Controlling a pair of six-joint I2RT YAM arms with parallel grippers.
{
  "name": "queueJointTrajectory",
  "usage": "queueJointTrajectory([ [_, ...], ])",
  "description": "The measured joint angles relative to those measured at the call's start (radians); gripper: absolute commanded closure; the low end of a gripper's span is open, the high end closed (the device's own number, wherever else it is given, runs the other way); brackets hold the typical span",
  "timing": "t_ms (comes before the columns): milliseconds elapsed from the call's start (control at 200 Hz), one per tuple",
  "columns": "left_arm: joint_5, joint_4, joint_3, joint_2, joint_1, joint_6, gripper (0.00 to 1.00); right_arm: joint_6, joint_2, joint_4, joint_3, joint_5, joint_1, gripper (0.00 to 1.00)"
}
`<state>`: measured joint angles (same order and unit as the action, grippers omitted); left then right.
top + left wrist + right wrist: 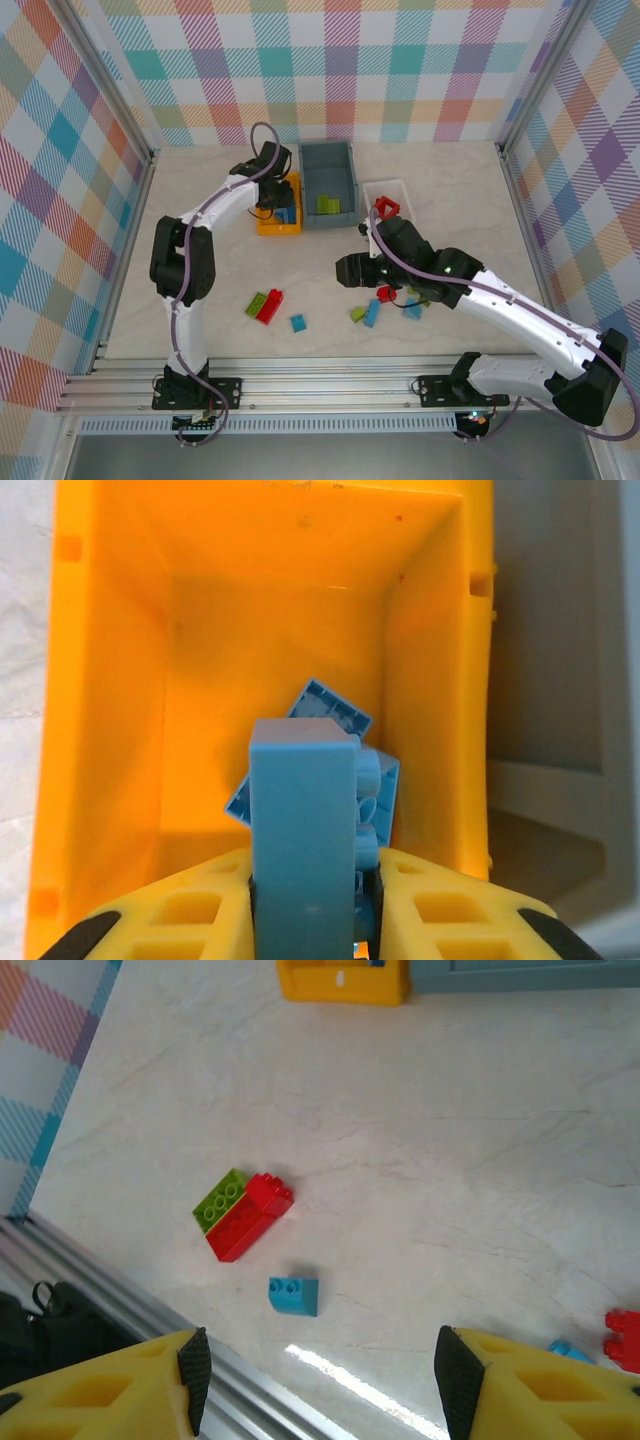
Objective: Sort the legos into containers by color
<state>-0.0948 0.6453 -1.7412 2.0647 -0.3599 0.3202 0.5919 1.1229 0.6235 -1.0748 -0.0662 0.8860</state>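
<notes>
My left gripper [272,196] hangs over the small orange-yellow container [268,224], shut on a light blue lego [305,820] held upright between its fingers [430,905]. Another light blue lego [330,708] lies tilted on that container's floor [110,680]. My right gripper [346,270] hovers open and holding nothing above the table middle, its pads [195,1370] wide apart. Below it lie a green lego [220,1200] joined to a red lego [250,1218], and a small blue sloped lego [293,1296].
The grey-blue container [328,160] holds a green lego [328,204]. The white container [388,186] holds a red frame [386,208]. A cluster of blue, green and red legos [372,313] lies under my right arm. The metal rail [330,375] runs along the near edge.
</notes>
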Motion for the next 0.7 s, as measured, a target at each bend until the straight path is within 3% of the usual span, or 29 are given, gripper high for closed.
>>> queueJointTrajectory([
  [155,0.017,0.03,-0.055,0.039,0.018,-0.009,0.49,0.054,0.009,0.032,0.006,-0.081,0.0,0.33],
  [390,0.048,0.044,-0.055,0.002,0.008,-0.019,0.42,0.25,0.044,0.138,0.128,-0.132,-0.09,0.3],
  [530,0.05,0.026,0.079,-0.198,-0.056,-0.023,0.38,0.391,0.1,0.166,0.19,-0.092,-0.164,0.2],
  [700,0.069,-0.068,0.351,-0.574,-0.256,-0.016,0.35,0.562,0.19,0.143,0.19,-0.032,-0.204,0.17],
])
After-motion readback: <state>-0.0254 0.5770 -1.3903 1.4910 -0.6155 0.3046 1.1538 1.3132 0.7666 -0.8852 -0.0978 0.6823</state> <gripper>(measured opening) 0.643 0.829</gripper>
